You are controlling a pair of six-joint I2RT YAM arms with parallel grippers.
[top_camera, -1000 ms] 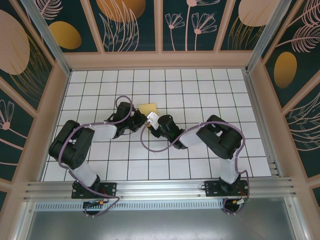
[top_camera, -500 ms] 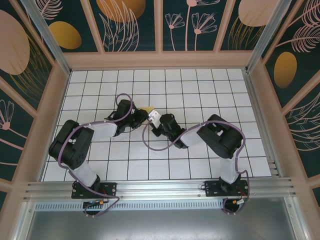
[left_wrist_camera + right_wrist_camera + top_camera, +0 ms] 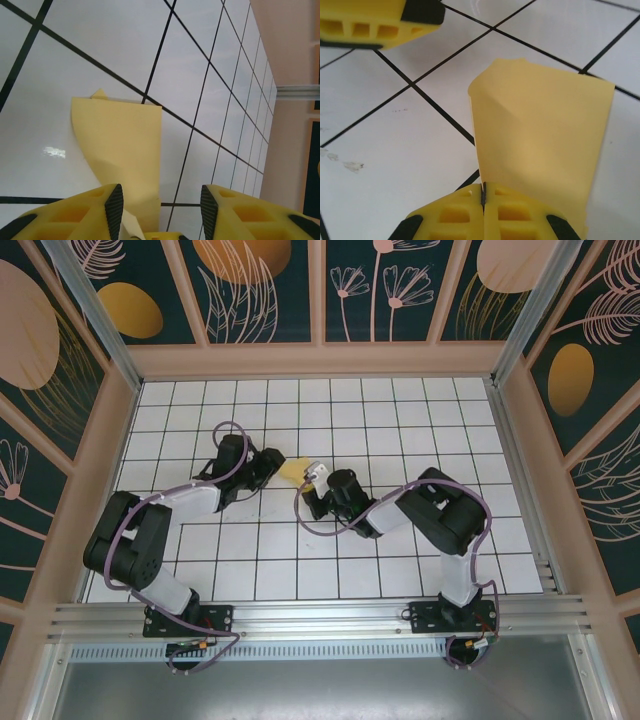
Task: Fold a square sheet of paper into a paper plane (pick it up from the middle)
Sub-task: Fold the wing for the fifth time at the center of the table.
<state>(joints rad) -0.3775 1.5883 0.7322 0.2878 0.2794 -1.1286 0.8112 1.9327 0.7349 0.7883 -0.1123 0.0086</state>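
1. My right fingers point(image 3: 483, 200) are pressed together on the near edge of the square sheet of paper point(image 3: 540, 135). The edge is pinched in the seam between them, and the rest rises away at a slant instead of lying flat.
2. I judge that this pinch anchors the sheet so a fold can be worked without it skating on the counter point(image 3: 400, 410), whose white tiles look glossy and slick.
3. My left fingers point(image 3: 268, 466) stand apart, clamped on nothing. In the left wrist view their black pads point(image 3: 114, 200) flank the sheet's near end. I cannot tell whether one brushes it.
4. The sheet sits at the middle of the counter, between my two sets of fingers, just left of the right ones.
5. The paper is thin, matte and plain yellow, and it bows softly. It looks narrower than a square, and a small corner peeks out at its far edge. I take this for a layer already folded over, well short of a pointed dart.
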